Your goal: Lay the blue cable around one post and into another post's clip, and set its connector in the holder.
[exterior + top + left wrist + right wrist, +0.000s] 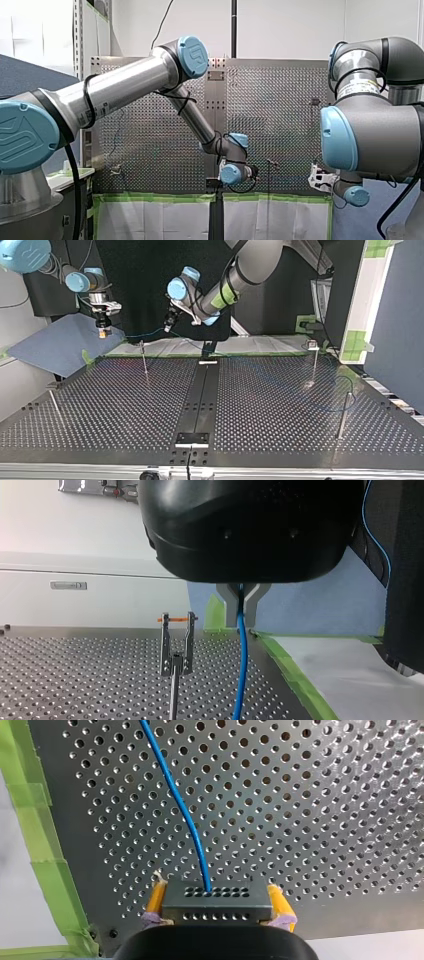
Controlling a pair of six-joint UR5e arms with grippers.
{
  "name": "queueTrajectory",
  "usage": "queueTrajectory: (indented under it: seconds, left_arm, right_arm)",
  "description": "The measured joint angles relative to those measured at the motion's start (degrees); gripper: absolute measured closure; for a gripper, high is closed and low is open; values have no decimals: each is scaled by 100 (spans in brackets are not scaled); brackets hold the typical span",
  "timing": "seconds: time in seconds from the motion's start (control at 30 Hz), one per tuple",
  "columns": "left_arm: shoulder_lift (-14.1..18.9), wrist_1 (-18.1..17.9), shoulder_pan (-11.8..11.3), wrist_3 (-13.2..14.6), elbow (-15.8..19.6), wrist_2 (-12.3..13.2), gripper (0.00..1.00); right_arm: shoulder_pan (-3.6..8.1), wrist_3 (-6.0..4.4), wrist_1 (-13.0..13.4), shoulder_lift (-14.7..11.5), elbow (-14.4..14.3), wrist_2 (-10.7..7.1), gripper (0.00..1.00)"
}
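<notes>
**Item: perforated metal table (pixel 280 405), with two arms.**

- Edges: a strip of green tape (pixel 47 865) ran along the table's edge under the right gripper (pixel 218 901). Both grippers hung over that same edge, the far one in the top view, with the right gripper near its left corner.
- Open room: four thin upright metal posts stood well apart, with wide perforated plate between them. One was the clip-topped post (pixel 176 647) just beside the left gripper (pixel 242 607). Another stood at the top view's left edge (pixel 54 407). Two more (pixel 314 365) (pixel 342 415) stood at its right. A black centre strip (pixel 200 395) ran down the middle of the table.

**Item: thin blue cable (pixel 185 815), round and smooth.**

- It ended in a dark grey rectangular connector (pixel 216 895) whose face carried two rows of small holes. The cable entered at the upper row.
- The right gripper's yellow pads (pixel 156 900) were pinching the connector at both sides, above the plate.
- From there the cable spanned the air to the left gripper. That gripper's metal fingers (pixel 227 605) were pressed on the cable, which hung straight down below them, near the clip-topped post but apart from it.
- A faint blue loop lay on the plate by the posts at the top view's right. Whether it joined the same cable could not be told.
</notes>
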State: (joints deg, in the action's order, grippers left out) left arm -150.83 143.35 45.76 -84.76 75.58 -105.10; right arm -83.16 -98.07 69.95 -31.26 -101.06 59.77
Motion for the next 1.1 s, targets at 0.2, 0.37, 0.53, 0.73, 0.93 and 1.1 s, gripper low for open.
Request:
queueTrajectory:
  seconds: [0.2,0.37,0.53,0.73,0.93,1.1]
  left_arm:
    - [5,-1,33,50,-10,-8,98]
    - [6,50,66,71,-82,-22,98]
    - [16,246,82,77,-232,-31,98]
    - [128,453,97,82,-317,-31,98]
    - [200,498,103,75,-324,-12,98]
    - [206,496,102,73,-326,-6,98]
  right_arm:
    - [27,14,-42,-98,-7,-101,100]
    - [15,30,-101,-195,-7,-188,100]
    - [14,45,-151,-283,-7,-208,100]
    - [33,49,-199,-373,-9,-211,100]
    - [60,36,-208,-409,-9,-212,100]
    - [62,11,-208,-466,-7,-227,100]
